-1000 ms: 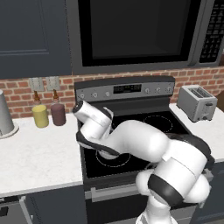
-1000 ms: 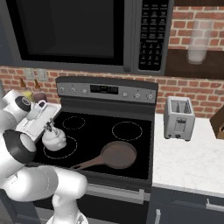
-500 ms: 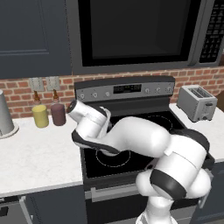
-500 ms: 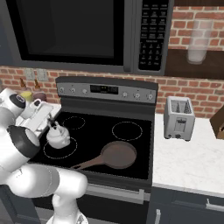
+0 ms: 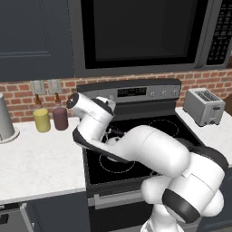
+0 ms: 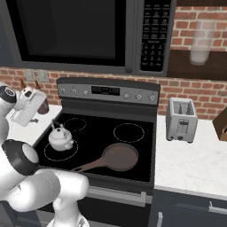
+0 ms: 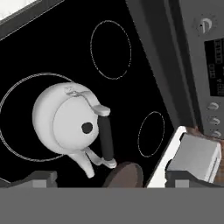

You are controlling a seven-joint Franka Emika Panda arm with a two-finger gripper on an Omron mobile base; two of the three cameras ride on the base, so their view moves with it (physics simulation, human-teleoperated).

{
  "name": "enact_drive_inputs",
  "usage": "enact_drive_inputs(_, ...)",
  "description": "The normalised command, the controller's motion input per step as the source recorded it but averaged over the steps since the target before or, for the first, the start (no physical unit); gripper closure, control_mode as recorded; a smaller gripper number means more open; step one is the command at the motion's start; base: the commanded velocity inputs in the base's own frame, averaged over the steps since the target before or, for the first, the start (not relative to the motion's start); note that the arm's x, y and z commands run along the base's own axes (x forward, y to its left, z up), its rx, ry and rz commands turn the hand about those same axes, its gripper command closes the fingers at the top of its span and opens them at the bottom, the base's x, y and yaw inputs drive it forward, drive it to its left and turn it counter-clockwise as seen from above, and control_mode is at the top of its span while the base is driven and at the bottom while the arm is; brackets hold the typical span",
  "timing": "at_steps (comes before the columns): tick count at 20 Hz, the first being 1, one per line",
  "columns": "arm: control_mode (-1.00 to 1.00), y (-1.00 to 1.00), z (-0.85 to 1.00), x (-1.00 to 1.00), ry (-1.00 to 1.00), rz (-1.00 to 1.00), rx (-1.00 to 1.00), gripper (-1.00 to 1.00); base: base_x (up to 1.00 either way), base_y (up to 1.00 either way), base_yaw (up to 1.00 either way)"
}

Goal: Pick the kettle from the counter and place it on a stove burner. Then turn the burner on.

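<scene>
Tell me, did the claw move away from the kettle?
Yes. In the right base view the claw has lifted off the kettle, up and back toward the brick wall; the kettle sits on the front-left burner.

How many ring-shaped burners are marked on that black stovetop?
4, going by the right base view: the big front-left stove burner under the kettle, a small back-left ring, a back-right ring, and one likely hidden beneath the brown pan.
</scene>
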Motion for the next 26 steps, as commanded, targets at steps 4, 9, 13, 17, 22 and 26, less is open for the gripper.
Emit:
enact_drive_inputs(4, -1.00, 0.36, 0.26, 0.46, -0.26, -0.31, 0.33, -1.00, 0.00, 0.00, 0.00)
enact_drive_inputs(9, -1.00, 0.44, 0.01, 0.53, -0.28, -0.34, 0.40, -1.00, 0.00, 0.00, 0.00)
enact_drive_inputs(13, -1.00, 0.48, 0.00, 0.49, -0.37, -0.29, 0.36, -1.00, 0.00, 0.00, 0.00)
enact_drive_inputs(17, -1.00, 0.29, 0.00, 0.55, -0.39, -0.24, 0.05, -1.00, 0.00, 0.00, 0.00)
enact_drive_inputs(22, -1.00, 0.02, -0.09, 0.71, -0.11, -0.13, -0.01, -1.00, 0.00, 0.00, 0.00)
enact_drive_inputs(26, -1.00, 0.00, -0.04, 0.79, 0.00, -0.04, 0.00, -1.00, 0.00, 0.00, 0.00)
